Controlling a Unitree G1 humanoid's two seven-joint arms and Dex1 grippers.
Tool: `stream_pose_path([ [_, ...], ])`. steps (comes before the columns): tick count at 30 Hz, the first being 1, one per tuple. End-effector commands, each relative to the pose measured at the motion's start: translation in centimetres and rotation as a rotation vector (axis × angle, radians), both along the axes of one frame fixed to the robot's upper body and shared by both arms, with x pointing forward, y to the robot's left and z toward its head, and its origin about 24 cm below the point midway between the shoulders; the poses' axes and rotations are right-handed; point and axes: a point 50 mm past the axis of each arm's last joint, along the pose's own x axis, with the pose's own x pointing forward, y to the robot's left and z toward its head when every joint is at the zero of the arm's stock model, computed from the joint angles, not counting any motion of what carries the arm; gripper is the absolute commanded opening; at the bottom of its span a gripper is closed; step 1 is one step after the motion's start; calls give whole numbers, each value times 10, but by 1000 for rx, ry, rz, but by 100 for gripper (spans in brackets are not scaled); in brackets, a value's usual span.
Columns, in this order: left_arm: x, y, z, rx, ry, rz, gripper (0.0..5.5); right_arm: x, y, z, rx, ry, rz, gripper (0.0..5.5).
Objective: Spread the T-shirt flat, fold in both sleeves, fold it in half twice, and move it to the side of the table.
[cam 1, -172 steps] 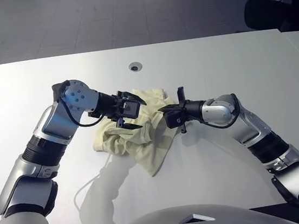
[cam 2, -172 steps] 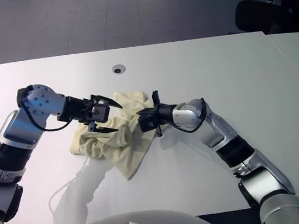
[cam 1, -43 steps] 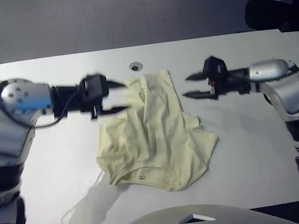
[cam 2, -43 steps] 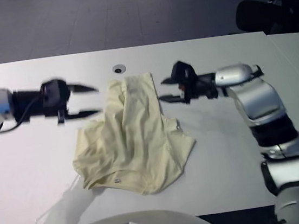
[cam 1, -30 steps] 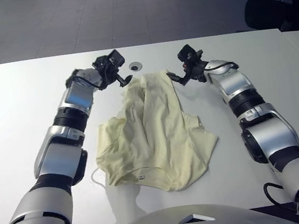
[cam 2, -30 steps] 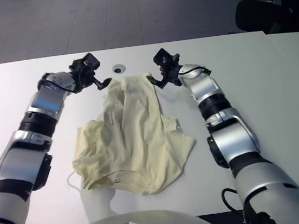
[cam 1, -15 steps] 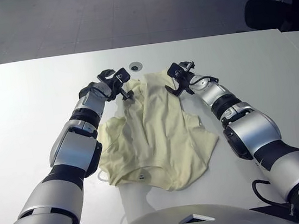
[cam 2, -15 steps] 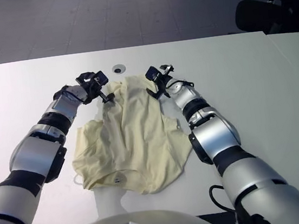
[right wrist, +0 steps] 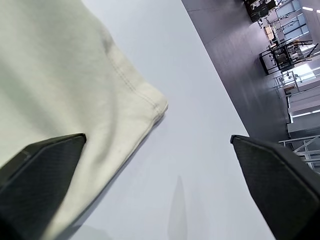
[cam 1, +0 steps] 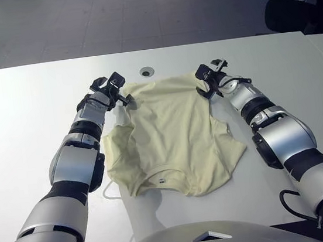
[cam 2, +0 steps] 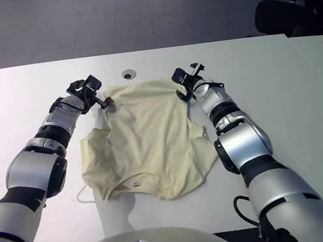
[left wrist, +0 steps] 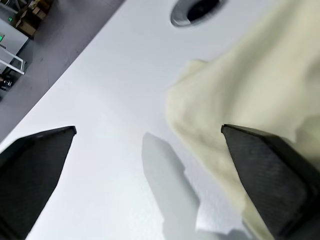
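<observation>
A pale yellow T-shirt of soft, matte knit is laid on the smooth white bench, just nearer the robot than the round metal-rimmed grommet set into the benchtop. Its straight stitched hem is turned toward the grommet and its collar toward the robot. The middle of the cloth is spread fairly flat, while the side to the left of the grommet is bunched into loose folds and the side to the right is rumpled around the sleeve. Both arms are stretched forward over the bench with the wrists lowered close to the surface. The left hand is held just left of the grommet and slightly nearer the robot, at the hem's left corner; its dark, wedge-shaped fingers are spread wide, with nothing gripped and the corner lying between them. The right hand is held farther to the right of the grommet, at the hem's right corner; its fingers are likewise spread wide, the hem corner lying loose between them.
</observation>
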Motion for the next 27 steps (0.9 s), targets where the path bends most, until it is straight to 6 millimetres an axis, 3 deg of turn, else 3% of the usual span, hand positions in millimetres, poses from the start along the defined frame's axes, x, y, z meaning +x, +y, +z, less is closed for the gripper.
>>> stream_pose_path([
  [1,10,-14,28,-266,-96,-21,540,-4,-12,-8,8,53,-46,538],
  [4,17,-12,50,-305,-171,-19,540,4,-5,10,73,-8,-36,538],
  [7,22,-10,62,-159,-218,1,540,9,5,23,120,-53,-7,538],
  [13,17,-12,36,83,-57,-29,540,5,34,20,166,-50,115,538],
  [17,11,0,21,151,-3,-1,540,-18,59,1,203,12,294,538],
  [27,2,6,2,142,73,6,540,-64,59,-19,178,113,379,538],
])
